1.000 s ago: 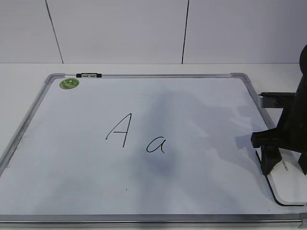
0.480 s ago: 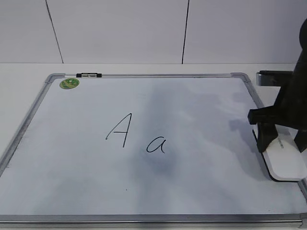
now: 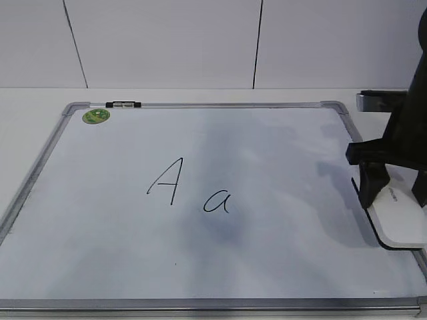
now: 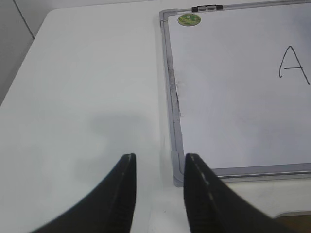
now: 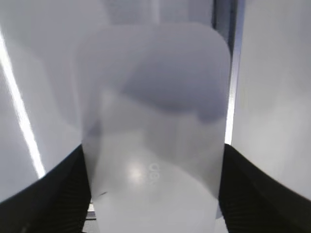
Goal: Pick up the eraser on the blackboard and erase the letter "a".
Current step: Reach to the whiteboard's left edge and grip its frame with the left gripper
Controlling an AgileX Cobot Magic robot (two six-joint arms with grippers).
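Note:
The blackboard [image 3: 200,147] is a white board with a silver frame, lying flat on the table; it also shows in the left wrist view [image 4: 228,97]. The small cursive letter "a" [image 3: 217,201] sits near its middle, right of a taller capital "A" [image 3: 167,181]. My right gripper [image 3: 395,200] is at the board's right edge, shut on the white eraser [image 3: 400,223]. In the right wrist view the eraser [image 5: 153,121] fills the gap between both fingers [image 5: 153,194]. My left gripper [image 4: 158,162] is open and empty above the table by the board's near-left corner.
A round green sticker [image 3: 97,116] and a small black clip [image 3: 124,104] sit at the board's far left corner and top frame. White table surrounds the board, with a white wall behind. The capital "A" also shows in the left wrist view [image 4: 294,63].
My right gripper has moved toward the far side along the board's right edge, and the eraser has moved with it. The letters and the left gripper are unchanged.

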